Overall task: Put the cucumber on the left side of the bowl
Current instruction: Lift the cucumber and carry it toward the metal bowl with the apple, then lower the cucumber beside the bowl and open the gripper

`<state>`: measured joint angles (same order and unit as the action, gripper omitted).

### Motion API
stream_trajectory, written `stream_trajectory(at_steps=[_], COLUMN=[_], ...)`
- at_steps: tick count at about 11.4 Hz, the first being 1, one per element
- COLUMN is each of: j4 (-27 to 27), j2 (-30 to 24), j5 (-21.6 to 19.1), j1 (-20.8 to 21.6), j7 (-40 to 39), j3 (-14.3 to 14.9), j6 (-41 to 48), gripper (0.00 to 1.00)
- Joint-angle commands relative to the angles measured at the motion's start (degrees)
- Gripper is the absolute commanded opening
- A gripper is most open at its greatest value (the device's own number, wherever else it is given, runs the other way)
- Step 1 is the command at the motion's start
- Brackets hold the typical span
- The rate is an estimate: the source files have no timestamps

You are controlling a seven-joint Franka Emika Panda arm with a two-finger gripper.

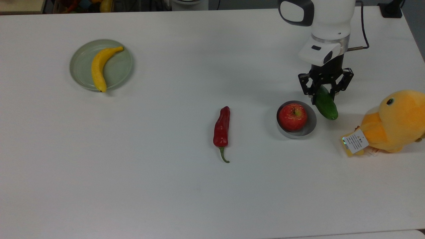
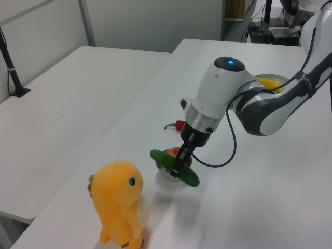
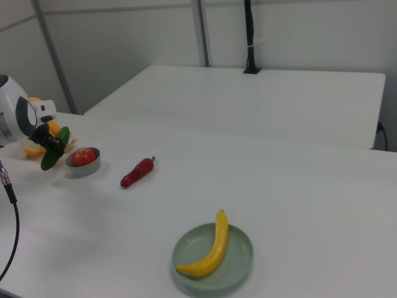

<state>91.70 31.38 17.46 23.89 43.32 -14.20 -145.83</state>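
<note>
Narrow gap between bowl (image 1: 311,127) and plush duck (image 1: 395,121); bare table (image 1: 166,186) beyond chili (image 1: 221,127).

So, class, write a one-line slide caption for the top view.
Black pincer holds smooth dark green cucumber beside small grey metal bowl containing a red apple.

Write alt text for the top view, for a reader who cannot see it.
On a white table, the gripper holds a green cucumber just off the top view's right of a grey bowl containing a red apple. A red chili lies mid-table, a banana on a green plate, an orange plush toy far right.
</note>
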Motion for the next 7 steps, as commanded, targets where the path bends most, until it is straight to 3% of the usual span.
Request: stream_trajectory(at_steps=[1,6,7], j4=[-0.99,-1.35,-1.35], j2=[2.28,3.52,3.52], j5=[2.05,2.58,2.84], j1=[1.07,0.98,0.98], j7=[1.68,1.68,1.68], j3=[0.23,0.23,0.23], j6=[-3.32,-4.47,-4.47], gripper=[0.23,0.25,0.31])
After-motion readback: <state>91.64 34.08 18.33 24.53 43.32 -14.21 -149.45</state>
